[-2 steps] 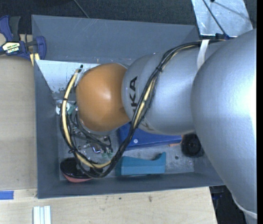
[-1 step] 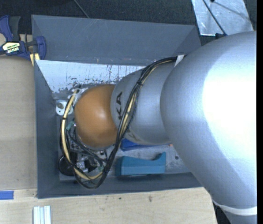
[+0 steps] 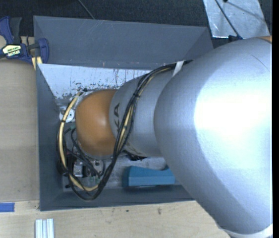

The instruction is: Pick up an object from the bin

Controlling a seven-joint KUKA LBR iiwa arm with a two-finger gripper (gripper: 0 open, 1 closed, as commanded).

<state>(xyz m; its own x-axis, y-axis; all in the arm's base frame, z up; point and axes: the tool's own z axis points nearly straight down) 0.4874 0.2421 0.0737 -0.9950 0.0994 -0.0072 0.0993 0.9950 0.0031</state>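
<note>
Though whether the tool (image 3: 82,168) is open cannot be told, a blue block (image 3: 148,177) lies just right of it, long axis horizontal.

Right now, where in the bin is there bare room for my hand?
Bare floor runs along the bin's left wall, beside the arm's cables, and along the speckled far strip. The near side is crowded by the blue block.

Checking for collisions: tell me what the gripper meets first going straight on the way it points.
Probably the bin floor near the view's left wall; the gripper points down there, depth unclear. The blue block lies aside.
</note>
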